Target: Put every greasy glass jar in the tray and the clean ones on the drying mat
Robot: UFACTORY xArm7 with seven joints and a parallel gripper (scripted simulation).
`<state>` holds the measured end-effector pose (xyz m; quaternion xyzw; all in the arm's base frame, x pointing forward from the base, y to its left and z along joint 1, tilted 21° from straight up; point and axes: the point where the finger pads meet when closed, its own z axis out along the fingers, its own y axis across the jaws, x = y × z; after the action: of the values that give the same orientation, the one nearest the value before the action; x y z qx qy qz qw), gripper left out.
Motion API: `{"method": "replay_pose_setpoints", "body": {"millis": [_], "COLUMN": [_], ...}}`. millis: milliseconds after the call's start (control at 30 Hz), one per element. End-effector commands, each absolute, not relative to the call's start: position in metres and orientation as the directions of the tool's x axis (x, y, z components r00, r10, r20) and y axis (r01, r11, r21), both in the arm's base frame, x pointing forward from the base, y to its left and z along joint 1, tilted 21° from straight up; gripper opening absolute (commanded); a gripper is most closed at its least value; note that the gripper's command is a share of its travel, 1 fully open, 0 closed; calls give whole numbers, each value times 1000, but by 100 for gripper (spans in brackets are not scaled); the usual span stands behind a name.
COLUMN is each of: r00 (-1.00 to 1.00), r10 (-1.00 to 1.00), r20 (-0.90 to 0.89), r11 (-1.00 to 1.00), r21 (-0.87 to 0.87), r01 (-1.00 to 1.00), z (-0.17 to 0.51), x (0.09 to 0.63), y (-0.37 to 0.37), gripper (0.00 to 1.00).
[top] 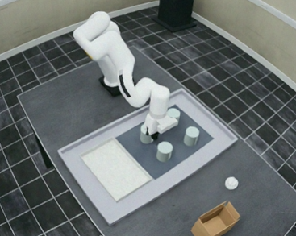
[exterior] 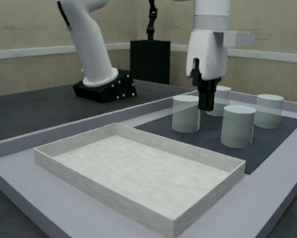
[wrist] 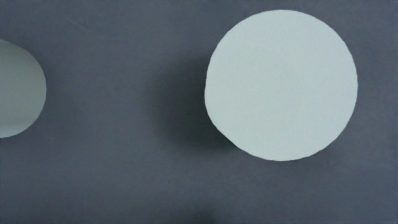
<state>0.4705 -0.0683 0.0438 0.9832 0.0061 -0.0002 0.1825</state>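
Several pale glass jars stand upright on the dark drying mat (top: 180,157) (exterior: 267,144) (wrist: 125,165). The left jar (top: 144,137) (exterior: 185,113) is nearest the white tray (top: 97,146) (exterior: 144,210), which holds nothing. Other jars stand at the front (top: 164,151) (exterior: 238,126), the right (top: 191,136) (exterior: 268,111) and the back (top: 173,114). My gripper (top: 154,136) (exterior: 206,106) is shut on nothing and hangs low just beside the left jar, between the jars. In the wrist view one jar top (wrist: 281,85) fills the right side and another (wrist: 15,90) shows at the left edge; the fingers are out of view there.
The mat and tray sit on a grey raised platform (top: 221,131) on the table. An open cardboard box (top: 215,222) and a small white round object (top: 231,183) lie at the table's front right. The arm's base (exterior: 104,88) stands behind the platform.
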Motion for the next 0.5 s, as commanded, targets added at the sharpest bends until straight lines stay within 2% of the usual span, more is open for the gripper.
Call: {"method": "replay_pose_setpoints", "body": {"millis": [0,467], "r00": [1000,1000], "r10": [14,14], "r20": [2,2], "r11": [-933,-933], "r21": [358,358], "r01": [12,12], "z": [45,46], "x": [470,466], "y": [-67,-67], "gripper": [0,0]}}
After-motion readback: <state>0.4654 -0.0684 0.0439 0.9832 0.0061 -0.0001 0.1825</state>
